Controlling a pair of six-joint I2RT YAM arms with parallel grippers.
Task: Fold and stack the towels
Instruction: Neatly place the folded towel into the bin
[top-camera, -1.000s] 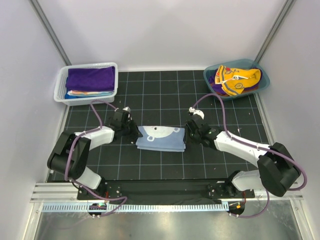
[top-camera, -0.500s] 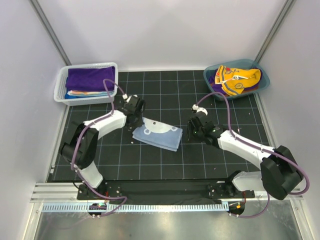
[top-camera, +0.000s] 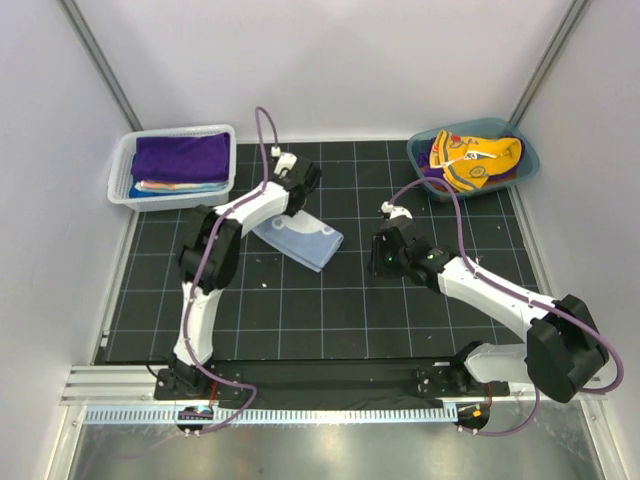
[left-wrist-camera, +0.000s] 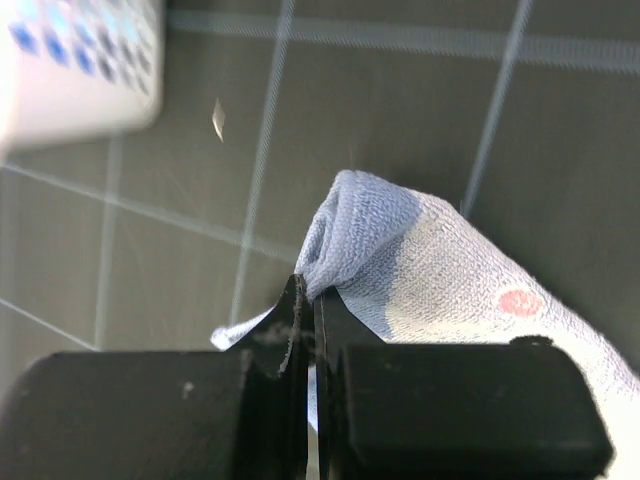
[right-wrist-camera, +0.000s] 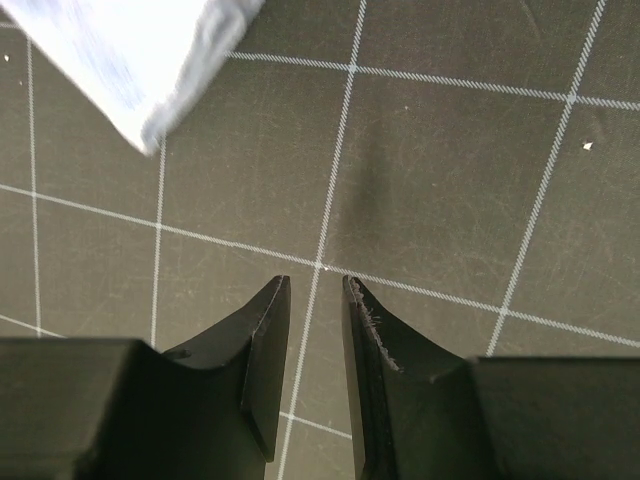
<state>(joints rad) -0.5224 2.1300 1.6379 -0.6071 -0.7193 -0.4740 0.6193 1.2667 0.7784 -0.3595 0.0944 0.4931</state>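
My left hand (left-wrist-camera: 312, 298) has swung away from me toward the far left, dragging the folded blue towel (left-wrist-camera: 430, 260) off the middle of the bench (top-camera: 330, 310). It is clenched tight on the towel's bunched corner, not far from the white basket (top-camera: 120, 190). My right hand (right-wrist-camera: 315, 300) hangs over bare bench beside the towel's other end, fingers parted, gripping nothing.

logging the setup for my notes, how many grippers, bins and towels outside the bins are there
grippers: 2 (left gripper shut on the light blue towel, right gripper open)
bins: 2 (white basket, teal tub)
towels outside the bins: 1 (the light blue towel)
total: 5
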